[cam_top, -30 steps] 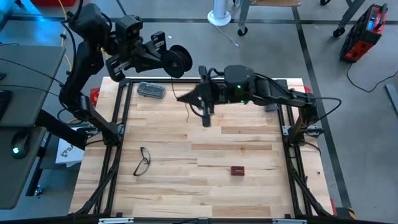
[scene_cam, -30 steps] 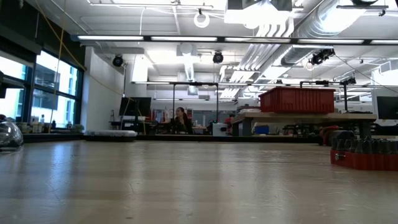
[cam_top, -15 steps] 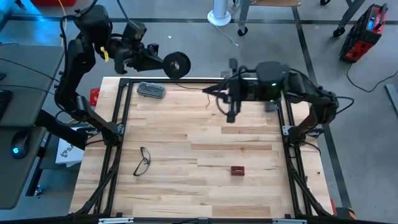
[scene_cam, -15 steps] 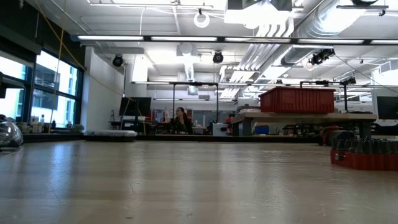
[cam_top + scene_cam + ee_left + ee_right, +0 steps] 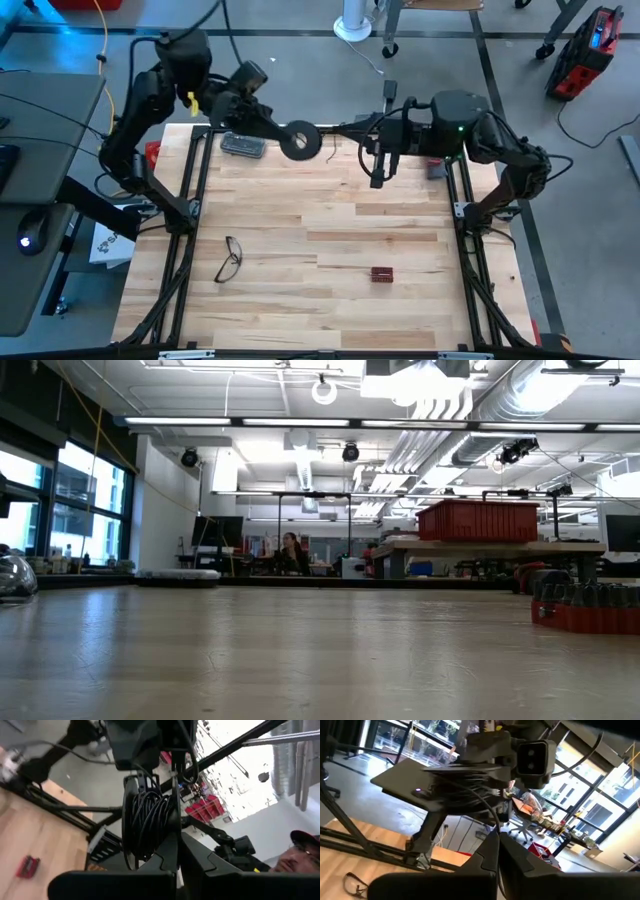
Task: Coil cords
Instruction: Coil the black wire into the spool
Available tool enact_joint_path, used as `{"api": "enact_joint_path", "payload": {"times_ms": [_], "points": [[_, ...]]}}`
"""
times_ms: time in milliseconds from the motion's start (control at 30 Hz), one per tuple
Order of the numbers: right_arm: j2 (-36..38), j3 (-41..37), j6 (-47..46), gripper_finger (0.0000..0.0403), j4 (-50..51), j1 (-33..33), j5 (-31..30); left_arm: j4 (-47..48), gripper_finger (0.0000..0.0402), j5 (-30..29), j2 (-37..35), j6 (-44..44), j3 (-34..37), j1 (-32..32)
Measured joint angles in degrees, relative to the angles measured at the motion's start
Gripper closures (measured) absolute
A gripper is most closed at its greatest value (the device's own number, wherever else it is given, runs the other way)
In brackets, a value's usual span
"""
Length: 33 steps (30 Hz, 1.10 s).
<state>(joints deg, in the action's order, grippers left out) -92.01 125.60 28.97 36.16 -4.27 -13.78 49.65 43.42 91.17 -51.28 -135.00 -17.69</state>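
The cord is a thin dark wire wound on a small round black reel (image 5: 298,141), which hangs in the air over the table's far edge. My left gripper (image 5: 284,134) comes in level from the far left and is shut on the reel. My right gripper (image 5: 342,129) faces it from the right, also level, shut on the free wire (image 5: 487,809) just off the reel. In the left wrist view the coils (image 5: 150,820) fill the reel between its two flanges. The low view shows neither arm. My left gripper (image 5: 175,847) pinches the reel at its rim (image 5: 172,827), fingers level, coming from the table's left. The reel is lifted clear of the table. My right gripper (image 5: 496,842) pinches the wire (image 5: 495,831) between its fingertips, level, from the table's right. The short stretch of wire runs from the fingers to the reel (image 5: 465,775) in the air.
On the table lie black-framed eyeglasses (image 5: 230,258) at the near left, a small red block (image 5: 381,273) near the middle and a grey case (image 5: 243,145) at the far left. A black frame (image 5: 190,200) borders the table. A person's face (image 5: 300,857) shows beyond the right arm.
My left gripper has rolled and come down toward the table's near and right side, bringing the reel from beyond the far edge to just over it. My right gripper has drawn back toward the table's right and far edge and risen, still on the wire.
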Motion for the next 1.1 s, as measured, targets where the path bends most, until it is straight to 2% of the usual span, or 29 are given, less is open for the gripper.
{"api": "enact_joint_path", "payload": {"times_ms": [233,500,900,1100], "points": [[-0.16,0.00,-0.15,0.0403,-4.23,2.12,2.73,-4.26,0.0401,1.40,2.66,-4.29,0.00,3.27],[-1.05,0.02,-0.52,0.0403,-7.61,2.38,5.72,-22.45,0.0401,5.64,6.59,-13.03,0.00,3.53],[-2.47,0.02,-4.36,0.0403,-16.68,2.27,7.93,-40.00,0.0401,6.52,10.11,-18.60,0.02,2.64],[-3.30,0.04,-10.06,0.0400,-20.13,2.24,9.79,-48.13,0.0401,6.25,11.55,-20.64,0.02,2.57]]}}
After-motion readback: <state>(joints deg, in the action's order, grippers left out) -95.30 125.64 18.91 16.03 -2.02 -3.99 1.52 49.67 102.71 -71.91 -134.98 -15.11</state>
